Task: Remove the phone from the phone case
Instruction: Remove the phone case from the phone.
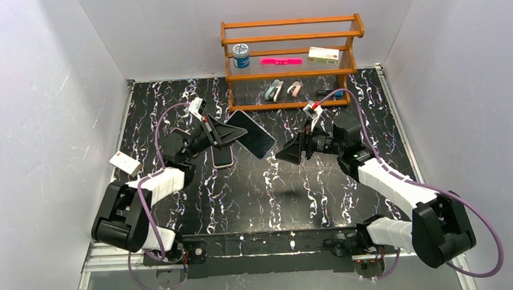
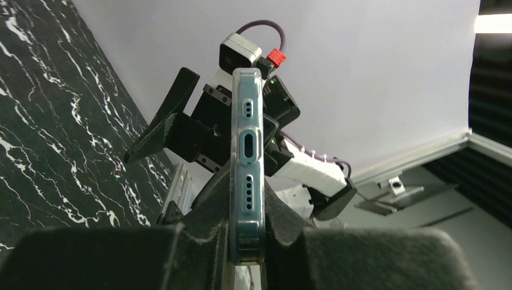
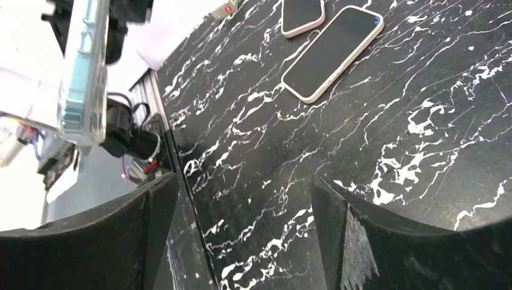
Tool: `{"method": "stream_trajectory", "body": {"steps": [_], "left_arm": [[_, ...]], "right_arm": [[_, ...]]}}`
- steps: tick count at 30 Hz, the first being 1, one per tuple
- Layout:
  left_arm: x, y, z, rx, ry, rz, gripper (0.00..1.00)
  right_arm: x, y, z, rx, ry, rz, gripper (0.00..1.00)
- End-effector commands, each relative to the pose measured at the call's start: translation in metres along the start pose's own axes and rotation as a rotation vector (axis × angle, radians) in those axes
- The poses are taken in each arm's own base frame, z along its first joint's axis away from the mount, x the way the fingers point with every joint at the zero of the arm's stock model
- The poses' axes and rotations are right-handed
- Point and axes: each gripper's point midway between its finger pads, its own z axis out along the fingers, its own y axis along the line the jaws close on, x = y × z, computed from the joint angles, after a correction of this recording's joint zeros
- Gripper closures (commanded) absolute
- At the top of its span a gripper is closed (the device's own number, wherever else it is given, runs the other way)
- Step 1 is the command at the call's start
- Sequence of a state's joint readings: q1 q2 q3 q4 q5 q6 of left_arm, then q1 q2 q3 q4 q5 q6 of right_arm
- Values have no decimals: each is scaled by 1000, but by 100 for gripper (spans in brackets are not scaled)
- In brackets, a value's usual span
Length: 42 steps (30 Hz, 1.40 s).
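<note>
My left gripper (image 1: 229, 134) is shut on a phone in a clear case (image 1: 251, 133) and holds it in the air above the table, tilted. In the left wrist view the phone (image 2: 249, 139) stands edge-on between my fingers (image 2: 205, 229), its port edge facing the camera. My right gripper (image 1: 285, 153) is open and empty, facing the phone's free end from the right, a little apart from it. In the right wrist view the cased phone (image 3: 84, 72) is at the upper left, beyond my open gripper (image 3: 241, 235).
Two other phones in light cases (image 3: 332, 51) (image 3: 302, 12) lie screen-up on the black marbled table (image 1: 263, 197); one shows below my left gripper (image 1: 223, 157). A wooden shelf (image 1: 288, 38) with small items stands at the back. A small white box (image 1: 125, 164) lies at the left edge.
</note>
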<state>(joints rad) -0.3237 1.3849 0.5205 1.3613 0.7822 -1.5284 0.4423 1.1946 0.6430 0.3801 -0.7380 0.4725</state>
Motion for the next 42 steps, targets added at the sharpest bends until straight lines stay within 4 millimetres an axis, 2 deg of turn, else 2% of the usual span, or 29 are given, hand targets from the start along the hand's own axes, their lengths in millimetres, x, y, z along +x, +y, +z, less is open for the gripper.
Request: {"method": "stream_trajectory", "body": {"steps": [1,7,10,13,14,17,23,31,42], "left_arm": [[10,-29,2,82,174,134,100],[3,-14,1,11,227,161,100],[-5,9,1,-92,217,206,100],[-13,41,-7,-299,231,305,100],[-14,43,-9,-335,249,326,100],[-14,30,-5,-290,252,324,100],[-8,18,-7,-258,288,363,100],[1,-11,-9,-164,338,417,100],[14,-31,-10,-86,402,465,100]], "right_arm": [[-8,13,-9,-15,21,-142,13],[-14,43,-15,-144,78,-194,13],[-16,45,-15,-153,92,-198,14],[-18,47,-14,-166,96,-204,14],[-19,48,-14,-170,95,-210,14],[-21,50,-13,-193,99,-224,14],[-21,49,-9,-226,126,-260,14],[-18,54,3,-370,185,-305,15],[-4,70,21,-533,292,-335,26]]}}
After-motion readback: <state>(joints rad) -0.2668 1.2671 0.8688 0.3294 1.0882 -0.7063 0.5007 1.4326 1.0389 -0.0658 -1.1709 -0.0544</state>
